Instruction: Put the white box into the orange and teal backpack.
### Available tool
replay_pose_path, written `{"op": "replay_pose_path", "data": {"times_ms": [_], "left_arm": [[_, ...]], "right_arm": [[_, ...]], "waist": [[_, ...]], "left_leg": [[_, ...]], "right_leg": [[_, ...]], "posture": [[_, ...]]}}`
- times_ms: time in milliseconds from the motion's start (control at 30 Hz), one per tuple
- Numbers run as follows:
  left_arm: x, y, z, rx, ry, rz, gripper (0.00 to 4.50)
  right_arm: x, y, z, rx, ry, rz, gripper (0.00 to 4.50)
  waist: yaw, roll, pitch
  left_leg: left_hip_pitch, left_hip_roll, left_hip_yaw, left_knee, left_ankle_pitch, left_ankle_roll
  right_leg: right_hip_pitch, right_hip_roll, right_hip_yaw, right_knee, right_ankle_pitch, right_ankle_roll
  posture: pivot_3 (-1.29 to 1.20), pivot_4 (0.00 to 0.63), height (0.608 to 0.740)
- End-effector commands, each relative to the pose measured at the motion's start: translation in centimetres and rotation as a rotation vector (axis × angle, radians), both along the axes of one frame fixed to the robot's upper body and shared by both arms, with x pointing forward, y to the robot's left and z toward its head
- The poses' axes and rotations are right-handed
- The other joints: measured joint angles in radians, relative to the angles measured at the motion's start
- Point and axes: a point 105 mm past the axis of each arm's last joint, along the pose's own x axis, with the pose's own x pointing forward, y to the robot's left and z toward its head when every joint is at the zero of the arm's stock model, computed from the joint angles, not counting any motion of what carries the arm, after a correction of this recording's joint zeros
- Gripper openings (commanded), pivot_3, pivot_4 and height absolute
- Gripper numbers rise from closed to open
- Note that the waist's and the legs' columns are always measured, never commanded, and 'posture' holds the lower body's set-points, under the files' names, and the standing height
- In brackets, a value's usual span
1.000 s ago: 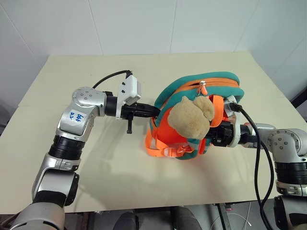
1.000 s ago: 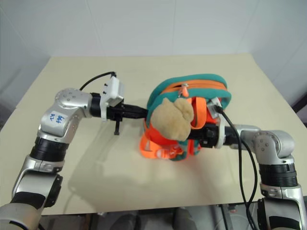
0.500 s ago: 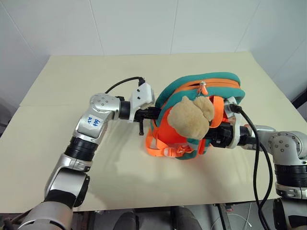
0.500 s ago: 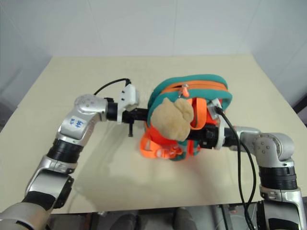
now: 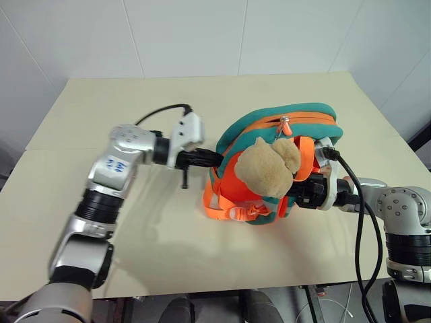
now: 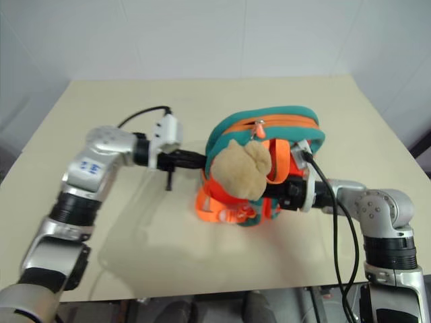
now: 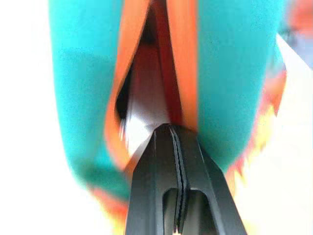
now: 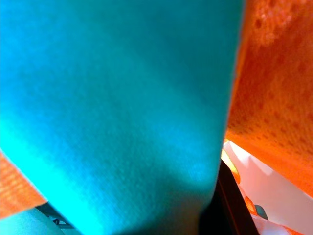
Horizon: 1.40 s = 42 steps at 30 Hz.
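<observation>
The orange and teal backpack (image 5: 276,171) is stood upright near the middle of the beige table (image 5: 101,108), with a tan plush toy (image 5: 266,168) hung across its front. The left gripper (image 7: 172,128), fingers pressed together, is placed at the bag's open side seam, where the white box (image 7: 144,105) is partly seen inside. The right gripper (image 5: 301,192) is masked by teal fabric and straps, and its state cannot be told.

The orange and teal backpack (image 5: 276,168) is blocking the centre of the table (image 5: 101,101). The left gripper (image 5: 214,159), closed, is crowding its left side; the right gripper's arm (image 5: 397,202) is barring the right. Upper-left and lower-centre table surface is lying free.
</observation>
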Motion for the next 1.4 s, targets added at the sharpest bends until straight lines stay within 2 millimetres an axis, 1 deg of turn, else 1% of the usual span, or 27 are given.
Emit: {"op": "replay_pose_path", "data": {"times_ms": [33,67,100,133,200,233,333,533,567,667,933,1133,1233,1333,1400], "left_arm": [[-1.9,0.9,3.3,-0.078,-0.013,-0.080,0.01],[-2.1,1.3,3.6,-0.092,0.002,-0.076,0.01],[-2.2,1.5,3.8,-0.100,0.011,-0.070,0.38],[-2.7,1.6,4.1,-0.111,0.016,-0.078,0.53],[-3.6,1.4,4.5,-0.134,0.041,-0.102,1.15],[-4.5,1.2,4.6,-0.142,0.057,-0.132,1.42],[-6.1,0.5,4.8,-0.150,0.088,-0.182,2.39],[-6.8,-0.8,5.1,-0.197,0.051,-0.188,4.26],[-6.8,-1.0,5.0,-0.199,0.049,-0.185,4.49],[-7.0,-2.0,4.5,-0.202,0.050,-0.202,4.49],[-8.3,-4.2,4.4,-0.234,0.078,-0.315,4.49],[-8.3,-5.5,3.5,-0.215,0.094,-0.342,4.49],[-7.9,-6.0,3.3,-0.207,0.089,-0.327,3.92],[-7.6,-5.8,3.5,-0.209,0.074,-0.317,2.88],[-7.3,-5.4,3.7,-0.220,0.068,-0.299,2.36]], "right_arm": [[-0.2,0.5,0.1,0.007,-0.011,0.024,0.54],[-0.2,0.5,0.1,0.007,-0.011,0.027,0.54],[-0.1,0.5,0.1,0.008,-0.011,0.028,0.54],[-0.1,0.6,0.1,0.008,-0.011,0.031,0.54],[0.0,0.7,0.1,0.007,-0.011,0.035,0.54],[0.0,0.7,0.1,0.007,-0.012,0.037,0.54],[0.2,0.6,0.1,0.006,-0.012,0.038,0.54],[0.4,0.7,-0.1,0.006,-0.010,0.043,0.54],[0.4,0.8,-0.1,0.008,-0.011,0.045,0.54],[0.4,0.9,-0.1,0.010,-0.013,0.049,0.54],[0.4,0.9,-0.1,0.012,-0.014,0.047,0.54],[0.4,0.9,-0.2,0.014,-0.015,0.038,0.54],[0.4,0.8,-0.1,0.015,-0.016,0.035,0.54],[0.3,0.8,-0.1,0.014,-0.017,0.032,0.54],[0.3,0.7,-0.2,0.014,-0.017,0.029,0.54]], "waist": [[0.000,0.000,0.000],[0.001,0.000,0.000],[0.001,0.000,0.000],[0.001,0.000,0.000],[0.000,0.000,0.000],[0.000,0.000,0.000],[-0.004,0.000,0.000],[-0.002,0.000,0.000],[-0.002,0.000,0.000],[-0.002,0.000,0.000],[-0.002,0.000,0.000],[-0.001,0.000,0.000],[-0.001,0.000,0.000],[-0.003,0.000,0.000],[-0.002,0.000,0.000]], "left_leg": [[0.000,0.000,0.000,0.000,0.000,0.000],[0.000,0.000,0.000,0.000,0.000,0.000],[0.000,0.000,0.000,0.000,0.000,0.000],[0.000,0.000,0.000,0.000,0.000,0.000],[-0.001,0.000,0.000,0.000,0.000,0.000],[-0.001,0.000,0.000,0.000,0.000,0.000],[0.000,0.000,0.000,0.000,0.000,0.000],[0.001,0.000,0.000,0.001,0.000,0.000],[0.001,0.000,0.000,0.001,0.000,0.000],[0.001,0.000,0.000,0.001,0.000,0.000],[0.001,0.000,0.000,0.000,0.000,0.000],[0.001,0.000,0.000,0.000,0.000,0.000],[0.001,0.000,0.000,0.000,0.000,0.000],[0.001,0.000,0.000,0.000,0.000,0.000],[0.001,0.000,0.000,0.000,0.000,0.000]], "right_leg": [[0.000,0.000,0.000,0.000,0.000,0.000],[0.000,0.000,0.000,0.000,0.000,0.000],[0.000,0.000,0.000,0.000,0.000,0.000],[0.000,0.000,0.000,0.000,0.000,0.000],[0.000,0.000,0.000,-0.001,0.000,0.000],[0.000,0.000,0.000,-0.001,0.000,0.000],[0.000,0.000,0.000,-0.001,0.000,0.000],[0.001,0.000,0.000,0.001,0.000,0.000],[0.001,0.000,0.000,0.001,0.000,0.000],[0.001,0.000,0.000,0.001,0.000,0.000],[0.001,0.000,0.001,0.001,0.000,0.000],[0.001,0.000,0.001,0.001,0.000,0.000],[0.001,0.000,0.001,0.001,0.000,0.000],[0.001,0.001,0.001,0.001,0.000,0.000],[0.001,0.001,0.001,0.001,0.000,0.000]], "posture": [[0.00,0.150,0.740],[0.00,0.150,0.740],[0.00,0.150,0.740],[0.00,0.150,0.740],[0.00,0.150,0.740],[0.00,0.150,0.740],[0.00,0.150,0.740],[0.00,0.150,0.740],[0.00,0.150,0.740],[0.00,0.150,0.740],[0.00,0.150,0.740],[0.00,0.150,0.740],[0.00,0.150,0.740],[0.00,0.150,0.740],[0.00,0.150,0.740]]}}
